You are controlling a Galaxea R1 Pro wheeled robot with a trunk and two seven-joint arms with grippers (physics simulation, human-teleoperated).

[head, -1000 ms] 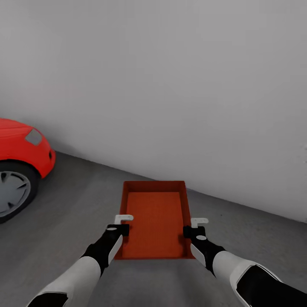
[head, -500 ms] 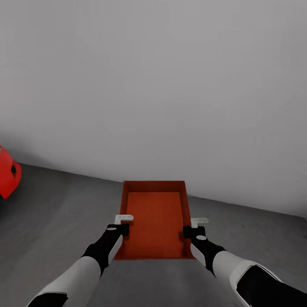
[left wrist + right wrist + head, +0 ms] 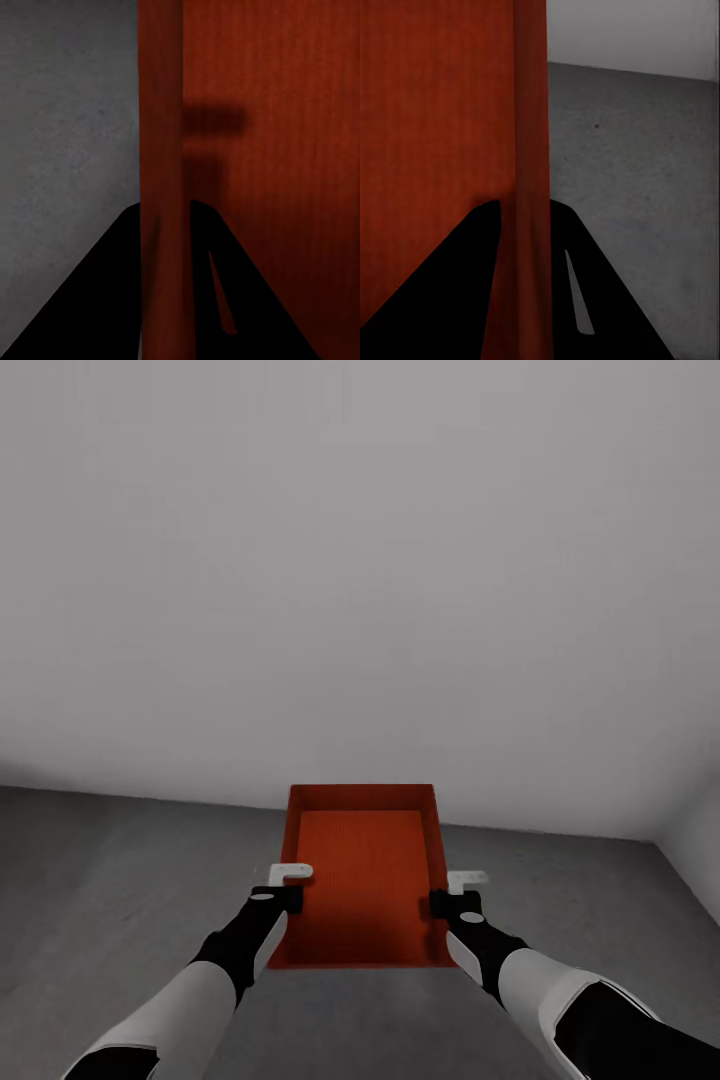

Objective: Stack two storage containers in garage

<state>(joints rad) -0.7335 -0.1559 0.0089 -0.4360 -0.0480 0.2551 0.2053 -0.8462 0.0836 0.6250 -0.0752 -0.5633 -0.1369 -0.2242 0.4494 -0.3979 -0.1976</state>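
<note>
Both jaws are clamped on opposite long walls of the orange-red, thin-walled topless storage container [image 3: 363, 875], left gripper [image 3: 282, 888] and right gripper [image 3: 455, 893] balancing it level above the dark grey concrete garage floor [image 3: 110, 880] for carrying.

Orange-red storage container [image 3: 255, 150] seen edge-on, its thin side wall [image 3: 161, 150] running between the two dark fingers [image 3: 90, 300] of the left gripper [image 3: 165, 300], above the mottled dark grey concrete floor [image 3: 67, 112].
</note>
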